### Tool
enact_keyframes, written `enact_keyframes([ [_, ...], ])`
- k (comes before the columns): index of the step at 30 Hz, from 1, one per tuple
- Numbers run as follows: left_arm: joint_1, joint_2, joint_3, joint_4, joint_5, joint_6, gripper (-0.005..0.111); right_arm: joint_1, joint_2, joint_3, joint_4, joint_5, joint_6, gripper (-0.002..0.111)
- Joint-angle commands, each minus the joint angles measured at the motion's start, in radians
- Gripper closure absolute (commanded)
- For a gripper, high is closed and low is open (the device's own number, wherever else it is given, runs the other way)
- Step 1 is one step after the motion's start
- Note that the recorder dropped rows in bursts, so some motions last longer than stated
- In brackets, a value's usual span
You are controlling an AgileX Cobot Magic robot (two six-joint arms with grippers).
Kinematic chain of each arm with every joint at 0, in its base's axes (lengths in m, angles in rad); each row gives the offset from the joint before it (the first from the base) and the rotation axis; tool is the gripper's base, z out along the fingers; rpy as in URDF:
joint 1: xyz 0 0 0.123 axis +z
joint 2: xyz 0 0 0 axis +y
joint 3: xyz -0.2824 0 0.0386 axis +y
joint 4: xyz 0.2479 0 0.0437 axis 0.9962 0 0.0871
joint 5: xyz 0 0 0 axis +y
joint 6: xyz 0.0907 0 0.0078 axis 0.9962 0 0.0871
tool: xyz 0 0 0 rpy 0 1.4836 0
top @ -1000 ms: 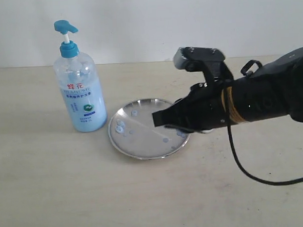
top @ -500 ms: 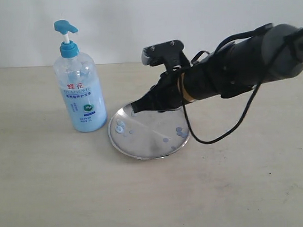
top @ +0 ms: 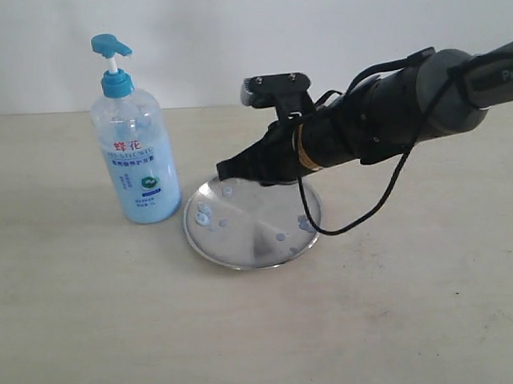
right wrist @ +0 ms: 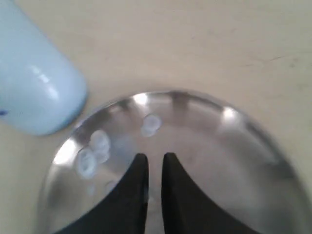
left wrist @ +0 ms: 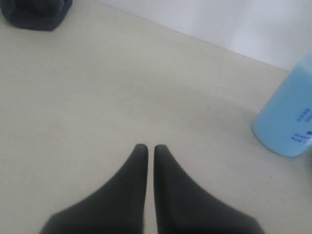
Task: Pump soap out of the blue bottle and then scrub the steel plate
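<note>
The right tool (top: 227, 169) is being held over the far part of the steel plate (top: 241, 239). Its narrow, empty gap is being shown only by the right wrist view, where the soap (right wrist: 150, 124) drops are being blurred. The left tool (left wrist: 147, 147), likewise nearly closed and empty, is being seen only in its own wrist view, above bare bench (left wrist: 73, 97). There the blue bottle (top: 137, 158), which is standing just beside the plate, is being cut off.

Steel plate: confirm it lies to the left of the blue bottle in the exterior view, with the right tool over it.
Not left. The exterior view shows the steel plate to the right of the blue bottle; the right tool is over it, as stated.
</note>
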State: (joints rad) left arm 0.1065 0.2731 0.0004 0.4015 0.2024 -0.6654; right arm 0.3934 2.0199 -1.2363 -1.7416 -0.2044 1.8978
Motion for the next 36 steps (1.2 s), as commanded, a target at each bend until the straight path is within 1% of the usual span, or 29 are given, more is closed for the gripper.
enact_keyframes([
  [1,0.0,-0.003,0.0,0.002,-0.016,0.004,0.102,-0.004,-0.019,0.044,-0.003,-0.415,-0.201,0.108],
  [2,0.0,-0.003,0.0,0.002,-0.016,0.004,0.102,-0.008,-0.032,0.061,-0.003,-0.431,-0.175,0.108],
  [3,0.0,-0.003,0.0,0.002,-0.016,0.004,0.102,-0.013,-0.044,0.077,-0.003,-0.401,-0.132,0.108],
  [4,0.0,-0.003,0.0,0.002,-0.016,0.004,0.102,-0.015,-0.057,0.089,-0.003,-0.313,-0.082,0.108],
  [7,0.0,-0.003,0.0,0.002,-0.016,0.004,0.102,-0.012,-0.055,0.075,-0.003,0.099,-0.038,0.108],
  [8,0.0,-0.003,0.0,0.002,-0.016,0.004,0.102,-0.012,-0.045,0.056,0.018,0.158,-0.038,0.108],
  [9,0.0,-0.003,0.0,0.002,-0.016,0.004,0.102,-0.012,-0.027,0.03,0.047,0.155,-0.038,0.108],
  [10,0.0,-0.003,0.0,0.002,-0.016,0.004,0.102,-0.012,-0.011,0.011,0.052,0.102,-0.038,0.108],
  [12,0.0,-0.003,0.0,0.002,-0.016,0.004,0.102,-0.012,0.007,0.006,-0.003,-0.043,-0.069,0.108],
  [13,0.0,-0.003,0.0,0.002,-0.015,0.004,0.102,-0.014,0.007,0.024,-0.003,-0.16,-0.133,0.108],
  [14,0.0,-0.003,0.0,0.002,-0.015,0.004,0.102,-0.017,0.002,0.054,-0.003,-0.225,-0.161,0.108],
  [16,0.0,-0.003,0.0,0.002,-0.015,0.004,0.102,-0.035,-0.024,0.124,-0.003,-0.286,-0.145,0.108],
  [17,0.0,-0.003,0.0,0.002,-0.015,0.004,0.102,-0.043,-0.037,0.15,-0.003,-0.272,-0.125,0.108],
  [18,0.0,-0.003,0.0,0.002,-0.015,0.004,0.102,-0.053,-0.05,0.178,-0.003,-0.219,-0.114,0.108],
  [19,0.0,-0.003,0.0,0.002,-0.015,0.004,0.102,-0.06,-0.06,0.197,-0.003,-0.131,-0.11,0.108],
  [21,0.0,-0.003,0.0,0.002,-0.015,0.004,0.102,-0.064,-0.064,0.204,-0.003,0.118,-0.105,0.108],
  [22,0.0,-0.003,0.0,0.002,-0.015,0.004,0.102,-0.064,-0.056,0.191,0.027,0.221,-0.103,0.108],
  [23,0.0,-0.003,0.0,0.002,-0.015,0.004,0.102,-0.064,-0.049,0.172,0.053,0.258,-0.098,0.108],
  [24,0.0,-0.003,0.0,0.002,-0.015,0.004,0.102,-0.064,-0.041,0.15,0.075,0.251,-0.094,0.108],
  [26,0.0,-0.003,0.0,0.007,-0.015,0.004,0.102,-0.064,-0.033,0.119,0.075,0.126,-0.106,0.108],
  [28,0.0,-0.003,0.0,0.007,-0.015,0.004,0.102,-0.064,-0.038,0.117,-0.003,-0.089,-0.174,0.108],
  [29,0.0,-0.003,0.0,0.007,-0.015,0.004,0.102,-0.064,-0.043,0.124,-0.003,-0.193,-0.214,0.108],
  [30,0.0,-0.003,0.0,0.007,-0.011,0.004,0.102,-0.069,-0.053,0.142,-0.003,-0.269,-0.245,0.108],
  [31,0.0,-0.003,0.0,0.007,-0.011,0.004,0.102,-0.075,-0.064,0.163,-0.003,-0.304,-0.249,0.108],
  [33,0.0,-0.003,0.0,0.007,-0.011,0.004,0.102,-0.081,-0.09,0.195,-0.003,-0.243,-0.236,0.108],
  [36,0.0,-0.003,0.0,0.007,-0.011,0.004,0.102,-0.081,-0.101,0.194,-0.001,0.025,-0.192,0.108],
])
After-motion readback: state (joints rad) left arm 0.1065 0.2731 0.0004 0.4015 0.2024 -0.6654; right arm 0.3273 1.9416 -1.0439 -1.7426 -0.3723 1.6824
